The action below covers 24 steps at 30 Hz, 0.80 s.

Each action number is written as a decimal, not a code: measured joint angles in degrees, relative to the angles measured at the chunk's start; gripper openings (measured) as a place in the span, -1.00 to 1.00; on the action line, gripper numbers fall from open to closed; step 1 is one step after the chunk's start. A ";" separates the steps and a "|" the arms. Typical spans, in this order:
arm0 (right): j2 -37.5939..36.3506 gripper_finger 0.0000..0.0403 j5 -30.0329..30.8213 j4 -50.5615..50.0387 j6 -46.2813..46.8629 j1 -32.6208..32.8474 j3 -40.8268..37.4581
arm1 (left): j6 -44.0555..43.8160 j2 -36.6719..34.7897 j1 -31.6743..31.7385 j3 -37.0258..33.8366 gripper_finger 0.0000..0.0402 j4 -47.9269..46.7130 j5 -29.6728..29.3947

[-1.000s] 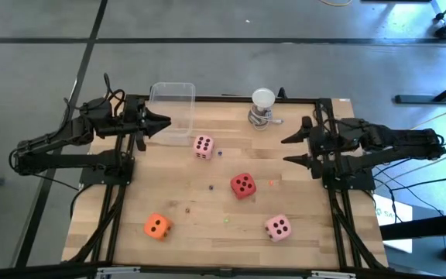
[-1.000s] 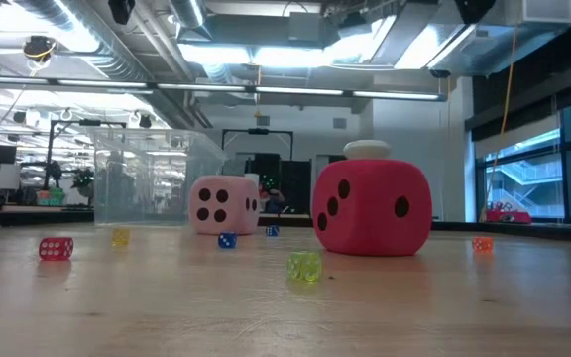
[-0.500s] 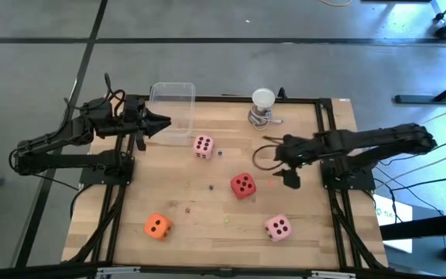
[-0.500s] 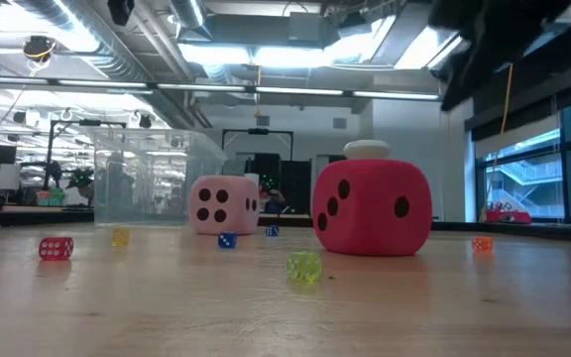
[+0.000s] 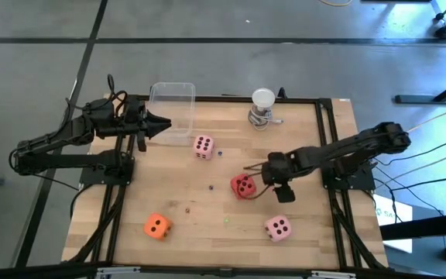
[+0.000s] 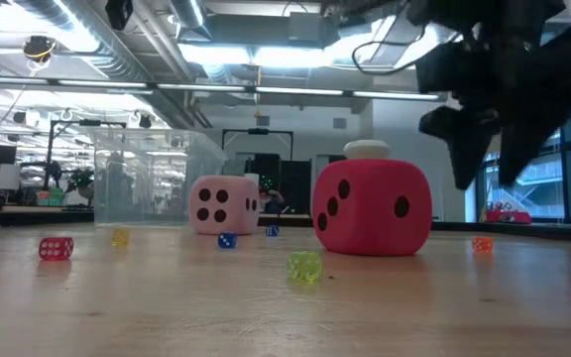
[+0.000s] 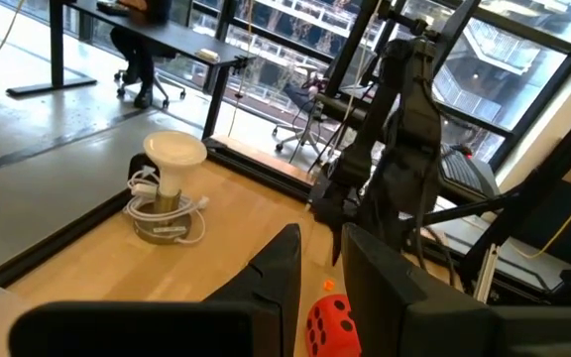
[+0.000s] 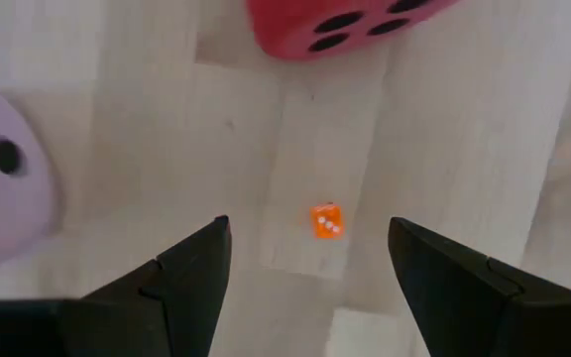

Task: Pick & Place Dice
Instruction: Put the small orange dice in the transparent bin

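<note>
The bench (image 5: 207, 225) is pale wooden planks inside a dark frame, on a grey floor. At its left edge the left gripper (image 5: 163, 122) waits beside a clear plastic box (image 5: 173, 112), its fingers (image 7: 276, 278) nearly together with only a thin gap and nothing between them. Low on the left lies the orange die (image 5: 156, 225). One pink die (image 5: 203, 146) sits just beside the box; the red die (image 5: 242, 186) lies mid-bench, and the second pink die (image 5: 278, 227) near the front right. A white round-topped object (image 5: 262, 107) on a metal base stands at the far edge. The right gripper (image 5: 265, 180) hangs just right of the red die, fingers (image 8: 191, 268) spread wide and empty, above a tiny orange die (image 8: 326, 220) on the wood.

From bench height, small dice show: red (image 6: 56, 247), yellow (image 6: 120, 237), blue (image 6: 226, 240) and green (image 6: 304, 266). Behind is an open office with ceiling ducts, strip lights and big windows.

The second pink die is cut off at the low view's right edge, and the white object is mostly hidden behind the red die there. Whether the right fingers touch the red die I cannot tell.
</note>
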 joint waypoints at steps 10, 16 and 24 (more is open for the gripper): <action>8.84 0.34 5.98 2.17 -5.15 1.57 0.01 | -0.04 0.00 0.00 0.00 -0.64 0.01 0.17; 10.72 0.16 6.26 2.78 -8.42 1.57 0.04 | -0.69 0.00 -0.02 0.00 -0.64 -0.01 0.26; 11.13 -0.20 4.96 4.59 -8.42 1.57 -1.60 | -0.63 0.00 0.00 0.00 -0.64 0.00 0.33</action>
